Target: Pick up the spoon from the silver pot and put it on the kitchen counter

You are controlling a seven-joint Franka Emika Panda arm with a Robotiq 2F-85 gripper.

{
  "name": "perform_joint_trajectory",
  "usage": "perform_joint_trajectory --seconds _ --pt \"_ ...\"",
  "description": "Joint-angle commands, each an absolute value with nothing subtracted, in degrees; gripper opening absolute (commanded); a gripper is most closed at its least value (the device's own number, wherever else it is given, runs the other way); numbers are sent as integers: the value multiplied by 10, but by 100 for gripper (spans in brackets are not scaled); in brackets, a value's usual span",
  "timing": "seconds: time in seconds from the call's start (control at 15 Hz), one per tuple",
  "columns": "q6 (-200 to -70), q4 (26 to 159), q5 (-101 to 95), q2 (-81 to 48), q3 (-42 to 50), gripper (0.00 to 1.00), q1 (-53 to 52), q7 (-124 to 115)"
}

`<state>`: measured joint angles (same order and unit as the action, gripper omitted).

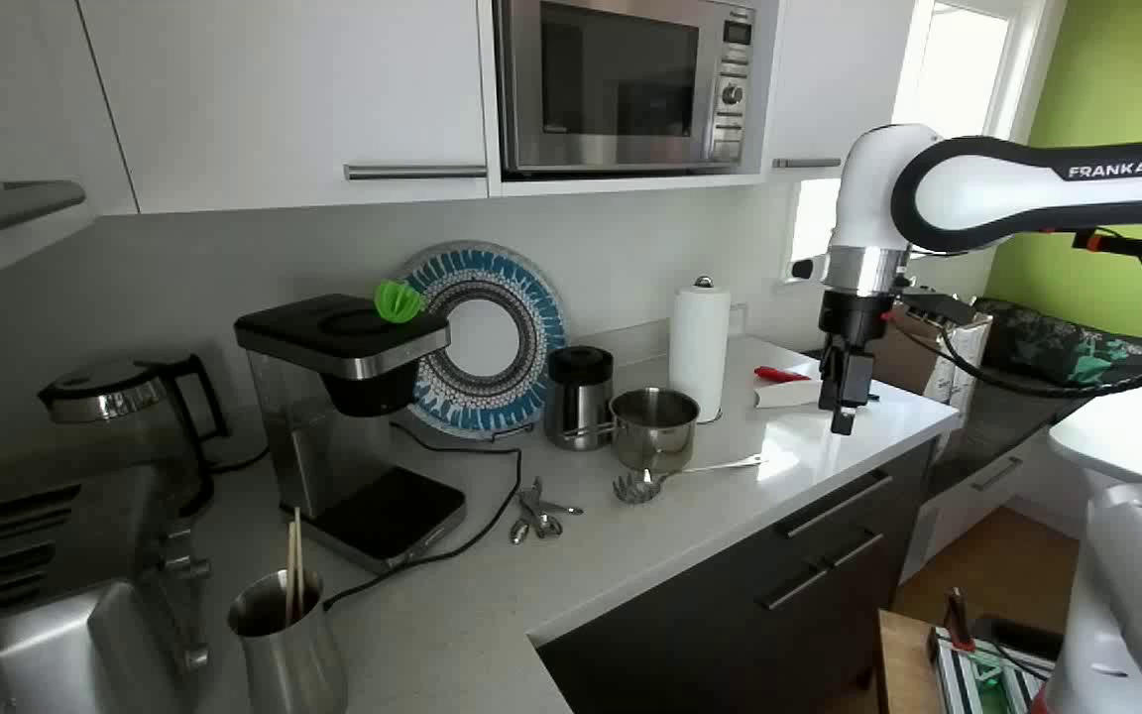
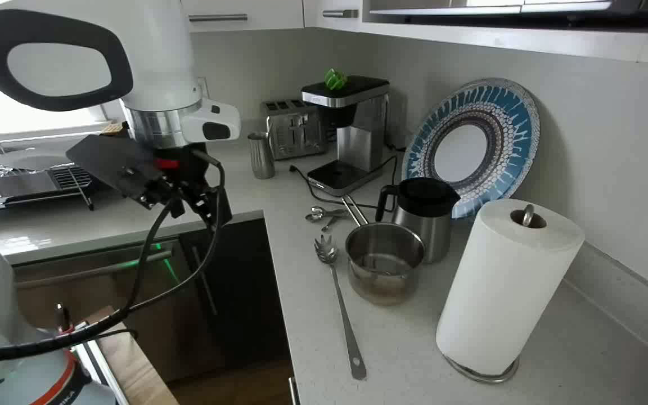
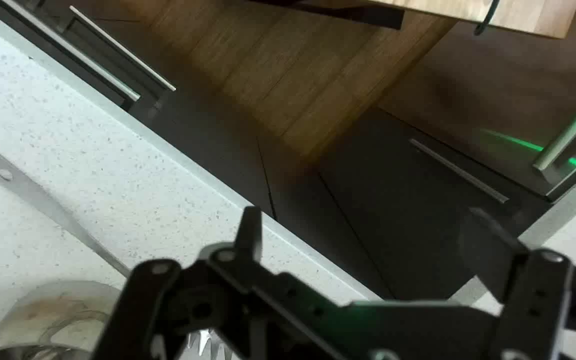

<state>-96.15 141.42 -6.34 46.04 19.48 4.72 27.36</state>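
Note:
The silver pot stands on the kitchen counter, its mouth up and its handle toward the coffee machine. It also shows in an exterior view and at the lower left of the wrist view. Faint greyish shapes show inside the pot, but I cannot make out the spoon for certain. My gripper hangs above and away from the pot, near the counter's front edge. In the wrist view the gripper has its fingers wide apart, with nothing between them.
A splayed metal server lies beside the pot. Several measuring spoons lie near the coffee machine. A dark-topped carafe and a paper towel roll stand close to the pot. A patterned plate leans on the wall.

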Motion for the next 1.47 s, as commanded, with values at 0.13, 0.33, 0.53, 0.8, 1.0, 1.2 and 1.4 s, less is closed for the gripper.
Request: perform_joint_trajectory --seconds 0.13,0.33,0.53,0.8,1.0,1.2,1.4 --pt "-1000 1407 -89 445 211 100 41 324" --pt "-1052 1382 -139 401 224 100 41 386" --pt "-1119 1344 -175 334 230 100 45 419" --pt "-1197 1282 -160 240 229 100 59 404" --pt "-1201 1292 -156 250 213 100 73 405" --pt "-1202 1272 -155 220 212 100 75 402" --pt "-1248 1248 -97 166 243 100 53 477"
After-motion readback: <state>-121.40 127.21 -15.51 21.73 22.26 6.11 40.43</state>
